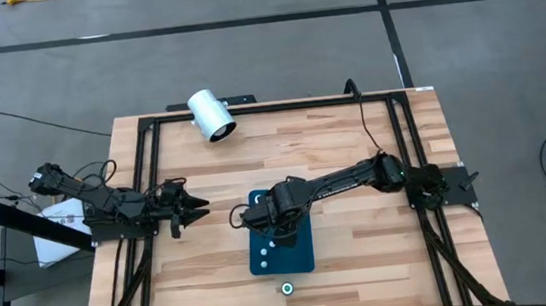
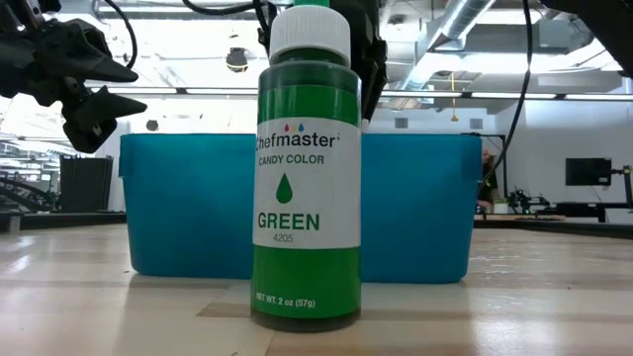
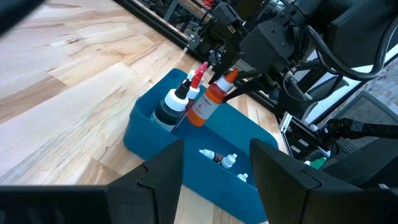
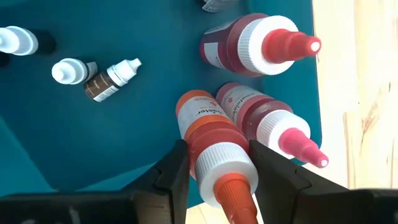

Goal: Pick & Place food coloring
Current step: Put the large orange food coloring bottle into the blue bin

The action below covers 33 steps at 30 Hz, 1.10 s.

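Observation:
The food coloring bottles stand and lie in a blue bin. An orange bottle is between the fingers of my right gripper, which is shut on it over the bin's far end. Two red bottles stand beside it, along with a black one with a white cap. Small dropper bottles lie on the bin floor. A green bottle stands upright on the table near the near edge. My left gripper hangs open to the left of the bin. My right gripper pinches the orange bottle at its white ribbed cap and upper body, one finger on each side. The fingers come from above, slanting. The bottle is tilted, with its lower end inside the bin; whether it rests on the floor is hidden.
A big white cylinder lies at the table's far edge. Black frame rails run along the table's left, right and far sides. Bare wood lies to the left and right of the bin. The room beyond holds desks and monitors.

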Tool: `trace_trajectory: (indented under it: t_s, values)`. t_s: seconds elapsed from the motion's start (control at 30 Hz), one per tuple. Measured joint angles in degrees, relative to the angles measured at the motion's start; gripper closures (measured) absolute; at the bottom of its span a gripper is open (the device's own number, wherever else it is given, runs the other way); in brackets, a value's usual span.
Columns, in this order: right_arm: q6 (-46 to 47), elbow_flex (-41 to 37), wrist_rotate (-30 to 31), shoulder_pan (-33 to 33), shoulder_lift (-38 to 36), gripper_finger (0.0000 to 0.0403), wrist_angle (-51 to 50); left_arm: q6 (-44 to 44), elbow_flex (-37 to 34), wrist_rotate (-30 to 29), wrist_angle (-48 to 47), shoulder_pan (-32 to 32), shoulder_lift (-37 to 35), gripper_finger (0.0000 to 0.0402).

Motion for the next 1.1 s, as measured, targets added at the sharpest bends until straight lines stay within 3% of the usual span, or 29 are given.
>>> trace_trajectory:
  t_s: [0.7,1.1]
  values:
    - [3.0,-6.8,1.9,2.2,-0.3,0.0268,3.6,0.0,0.0,0.2,0.1,0.0,0.0,0.0227]
    - [2.5,-6.9,1.3,2.1,0.0,0.0178,5.6,0.0,0.0,0.1,0.2,0.0,0.0,0.0227]
